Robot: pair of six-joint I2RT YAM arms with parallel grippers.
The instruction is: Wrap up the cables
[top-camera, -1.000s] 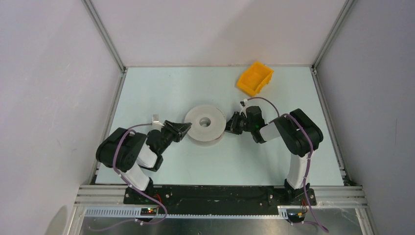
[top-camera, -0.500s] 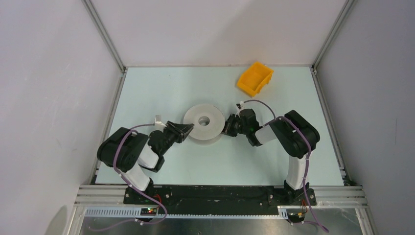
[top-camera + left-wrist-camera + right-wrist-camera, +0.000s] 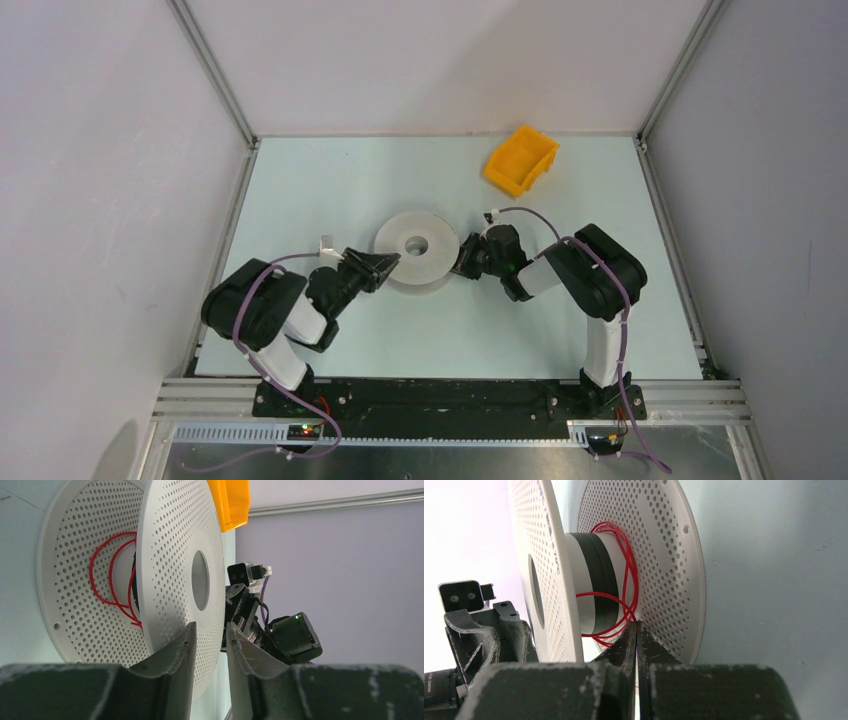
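Note:
A white perforated spool (image 3: 417, 250) lies flat mid-table. The thin red cable (image 3: 596, 594) sits in loose loops round its hub, between the two flanges; it also shows in the left wrist view (image 3: 90, 570). My right gripper (image 3: 463, 258) is at the spool's right side. In the right wrist view it (image 3: 636, 624) is shut, with its tips between the flanges where the red loops cross, pinching the cable. My left gripper (image 3: 385, 263) is at the spool's left side. In the left wrist view it (image 3: 210, 632) is open, its jaws both above the upper flange (image 3: 170, 555).
An orange bin (image 3: 521, 159) stands at the back right of the table and shows in the left wrist view (image 3: 232, 502). Grey walls and an aluminium frame enclose the table. Each arm shows beyond the spool in the other's wrist view.
The spool has shifted slightly left and back. My right gripper has followed it leftwards, and the left gripper has stayed at the rim.

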